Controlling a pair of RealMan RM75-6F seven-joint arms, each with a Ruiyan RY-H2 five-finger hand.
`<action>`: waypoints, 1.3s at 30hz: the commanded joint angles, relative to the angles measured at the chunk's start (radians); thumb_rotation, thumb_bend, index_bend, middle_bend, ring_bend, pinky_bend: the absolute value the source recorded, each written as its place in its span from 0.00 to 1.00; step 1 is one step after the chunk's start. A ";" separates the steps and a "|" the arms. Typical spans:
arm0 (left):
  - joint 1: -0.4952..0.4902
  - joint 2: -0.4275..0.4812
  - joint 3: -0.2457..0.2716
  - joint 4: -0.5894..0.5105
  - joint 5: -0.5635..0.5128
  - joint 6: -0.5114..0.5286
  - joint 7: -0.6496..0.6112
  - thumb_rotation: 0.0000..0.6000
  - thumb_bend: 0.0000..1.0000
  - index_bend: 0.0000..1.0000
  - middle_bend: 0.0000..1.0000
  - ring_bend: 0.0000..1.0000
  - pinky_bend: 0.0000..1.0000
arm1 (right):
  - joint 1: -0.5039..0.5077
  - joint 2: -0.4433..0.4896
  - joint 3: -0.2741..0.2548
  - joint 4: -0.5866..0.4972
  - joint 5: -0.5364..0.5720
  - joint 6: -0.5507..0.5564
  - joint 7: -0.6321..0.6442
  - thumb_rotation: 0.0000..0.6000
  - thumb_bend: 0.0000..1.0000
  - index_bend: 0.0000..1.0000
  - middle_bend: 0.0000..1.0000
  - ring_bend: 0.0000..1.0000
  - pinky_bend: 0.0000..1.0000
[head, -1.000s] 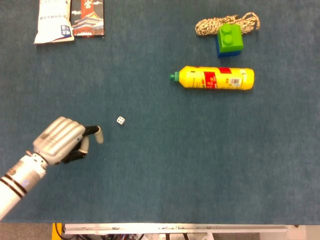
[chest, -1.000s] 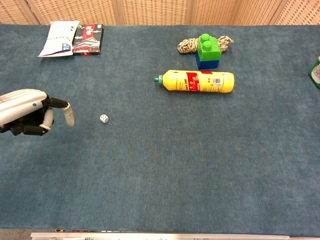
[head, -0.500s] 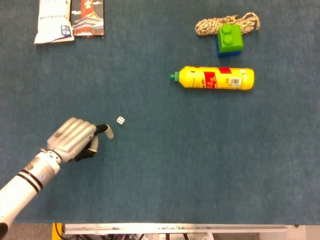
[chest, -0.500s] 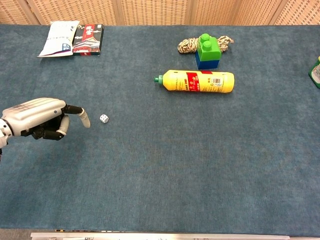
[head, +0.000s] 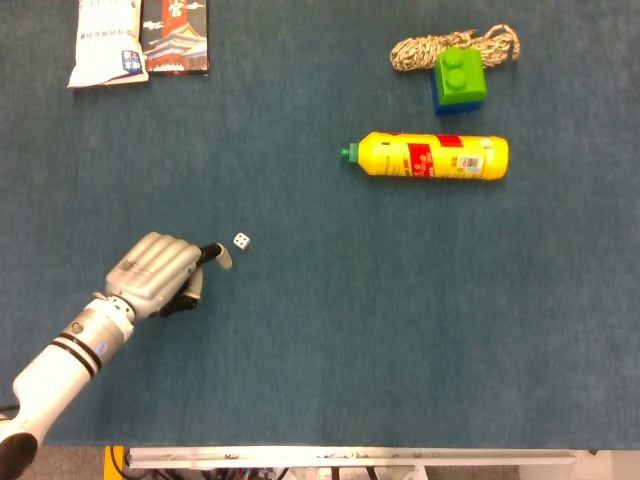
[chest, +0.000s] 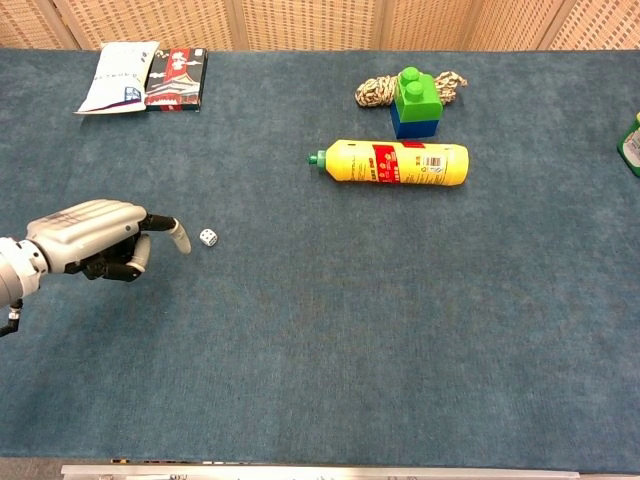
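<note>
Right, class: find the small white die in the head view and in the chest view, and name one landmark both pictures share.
Head view: the die lies left of centre, just right of the left hand.
Chest view: the die lies left of centre, just right of the same hand.
Shared landmark: the yellow bottle, lying on its side up and to the right.
</note>
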 joint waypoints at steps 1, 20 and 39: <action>-0.006 -0.012 -0.001 0.009 -0.013 -0.004 0.012 1.00 1.00 0.31 1.00 1.00 1.00 | 0.000 0.001 0.000 0.001 0.000 -0.001 0.002 1.00 0.31 0.13 0.21 0.16 0.39; -0.033 -0.049 -0.013 0.051 -0.076 -0.018 0.021 1.00 1.00 0.31 1.00 1.00 1.00 | -0.001 0.005 0.003 -0.003 0.007 -0.008 -0.004 1.00 0.31 0.13 0.21 0.16 0.39; -0.061 -0.096 -0.014 0.112 -0.095 -0.039 0.022 1.00 1.00 0.33 1.00 1.00 1.00 | -0.007 0.011 0.005 -0.003 0.007 0.000 0.009 1.00 0.31 0.13 0.21 0.16 0.39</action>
